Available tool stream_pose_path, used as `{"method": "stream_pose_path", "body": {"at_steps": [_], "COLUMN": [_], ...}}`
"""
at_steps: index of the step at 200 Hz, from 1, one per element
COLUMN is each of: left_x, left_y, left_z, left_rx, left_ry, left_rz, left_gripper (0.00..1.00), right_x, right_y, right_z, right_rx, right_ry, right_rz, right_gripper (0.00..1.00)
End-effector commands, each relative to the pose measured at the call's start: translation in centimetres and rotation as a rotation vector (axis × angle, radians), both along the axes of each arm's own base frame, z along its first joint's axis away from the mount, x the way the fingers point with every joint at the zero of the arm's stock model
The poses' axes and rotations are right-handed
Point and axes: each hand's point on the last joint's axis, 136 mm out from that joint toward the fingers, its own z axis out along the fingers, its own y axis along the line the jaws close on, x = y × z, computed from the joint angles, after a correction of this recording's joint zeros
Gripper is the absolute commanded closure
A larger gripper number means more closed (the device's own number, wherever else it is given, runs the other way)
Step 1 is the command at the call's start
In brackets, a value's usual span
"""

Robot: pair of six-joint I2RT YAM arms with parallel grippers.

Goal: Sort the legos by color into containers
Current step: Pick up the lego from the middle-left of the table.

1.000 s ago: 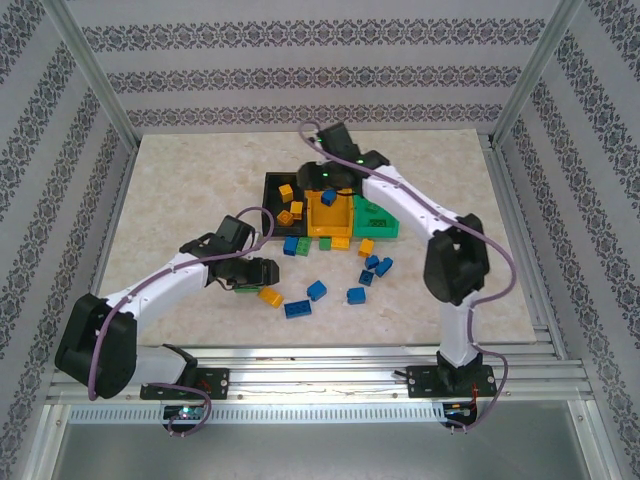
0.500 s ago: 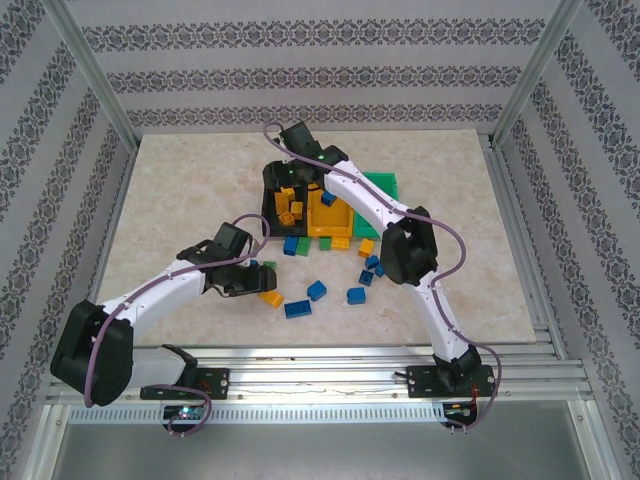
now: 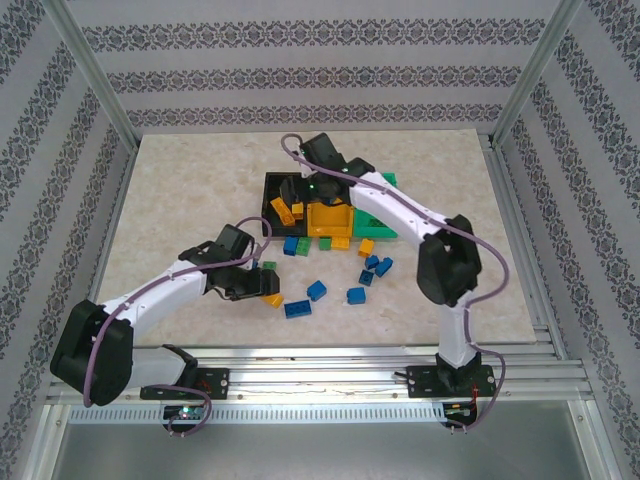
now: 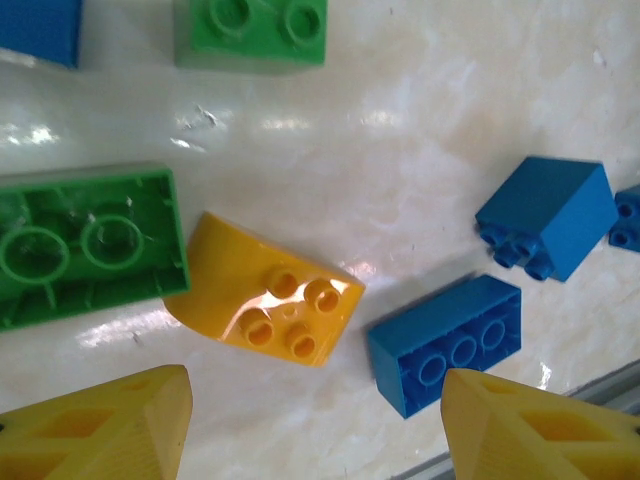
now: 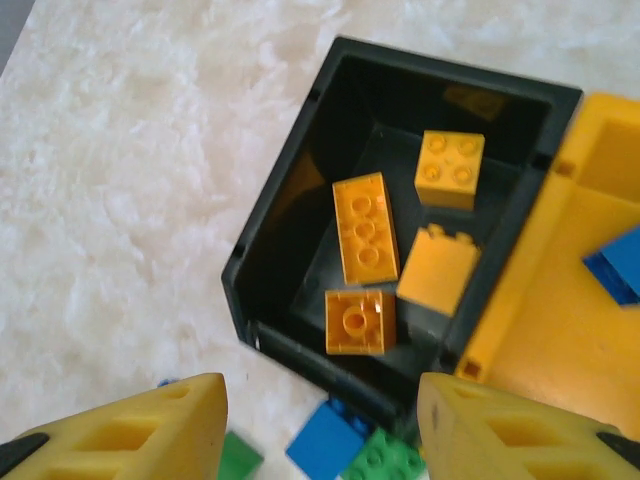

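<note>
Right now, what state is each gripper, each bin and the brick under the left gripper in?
left gripper: open, empty, above the curved yellow brick.
right gripper: open, empty, above the black bin.
curved yellow brick: loose on the table, studs showing.
black bin: upright, holding four yellow-orange bricks.
orange bin: upright, holding a blue brick.
green bin: partly hidden by the right arm; contents unclear.

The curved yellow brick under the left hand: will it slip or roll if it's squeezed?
The yellow brick looks like hard, glossy plastic, so probably stiff and light. Its rounded side might let a finger slide off. It seems to lie flat on the shiny table, so a push would likely slide it, not roll it.
</note>
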Motion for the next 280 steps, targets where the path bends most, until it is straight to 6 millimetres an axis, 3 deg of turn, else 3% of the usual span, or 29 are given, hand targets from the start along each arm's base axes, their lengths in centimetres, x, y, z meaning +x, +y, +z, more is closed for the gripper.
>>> {"method": "stream_pose_path", "body": {"at_steps": [1, 57, 76, 123, 170, 245, 280], "left_x": [-2.0, -3.0, -2.7, -1.6, 0.3, 0.5, 0.5], "left_y": [0.2, 0.2, -0.8, -1.2, -2.2, 0.1, 0.0], "left_z": [-0.6, -0.7, -1.2, -2.1, -1.9, -3.5, -4.1], "left_rx": [0.024, 0.112, 0.081, 0.12, 0.044, 0.277, 0.313], "left_ry": [0.063, 0.153, 0.168, 0.191, 0.159, 0.209, 0.236], "left_rz": [-0.016, 0.073, 0.102, 0.201, 0.345, 0.549, 0.593], "left_gripper": [0.31, 0.29, 0.21, 0.21, 0.23, 0.25, 0.27], "right_x": [-1.2, -4.2, -4.7, -4.9, -4.9, -6.0, -6.5], "right_y": [-1.7, -6.1, -6.8, -8.3, -8.9, -10.1, -10.4], "right_z": [-0.2, -4.6, -5.3, -4.6, -4.0, -4.1, -4.4], "right_rx": [-0.031, -0.084, -0.094, -0.117, -0.124, -0.132, -0.13], "right_ry": [-0.045, 0.007, -0.002, -0.062, -0.108, -0.153, -0.154], "right_rz": [-0.027, -0.116, -0.132, -0.135, -0.103, -0.069, -0.064], "right_gripper": [0.46, 0.46, 0.46, 0.46, 0.46, 0.46, 0.46]}}
